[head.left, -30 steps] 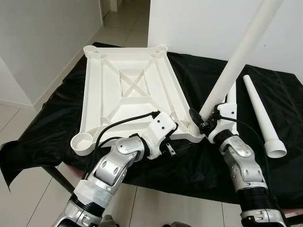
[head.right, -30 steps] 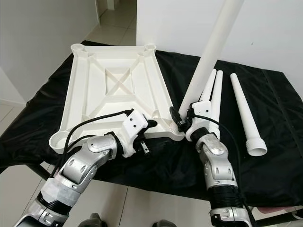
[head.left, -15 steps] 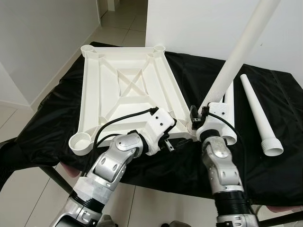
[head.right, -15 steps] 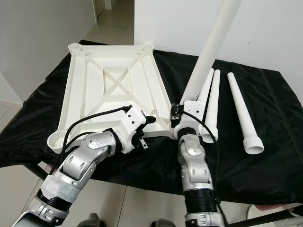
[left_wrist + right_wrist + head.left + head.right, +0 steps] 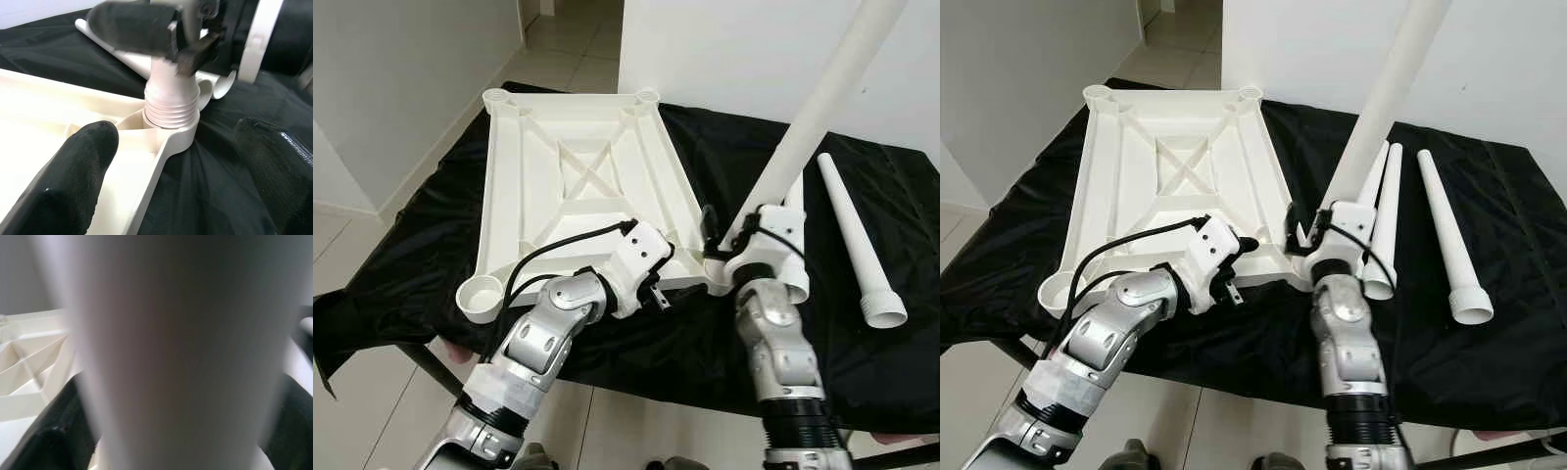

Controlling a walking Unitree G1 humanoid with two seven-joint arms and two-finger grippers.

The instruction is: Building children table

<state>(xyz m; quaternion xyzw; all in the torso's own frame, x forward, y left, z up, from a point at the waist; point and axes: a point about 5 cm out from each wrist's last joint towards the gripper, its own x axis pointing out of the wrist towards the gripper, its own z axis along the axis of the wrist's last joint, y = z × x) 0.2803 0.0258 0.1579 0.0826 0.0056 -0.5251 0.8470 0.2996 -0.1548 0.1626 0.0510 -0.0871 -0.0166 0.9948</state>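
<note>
Leg standing in tabletop corner socket
Right gripper open around the leg's base; left gripper spread open beside it.

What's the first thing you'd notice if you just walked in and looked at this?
A long white leg sticks up at a slant from the near right corner socket of the upside-down white tabletop, with the right pincer open around it near its base. The left pincer hangs open beside that socket, fingers apart. More white legs lie on the black cloth to the right.
</note>
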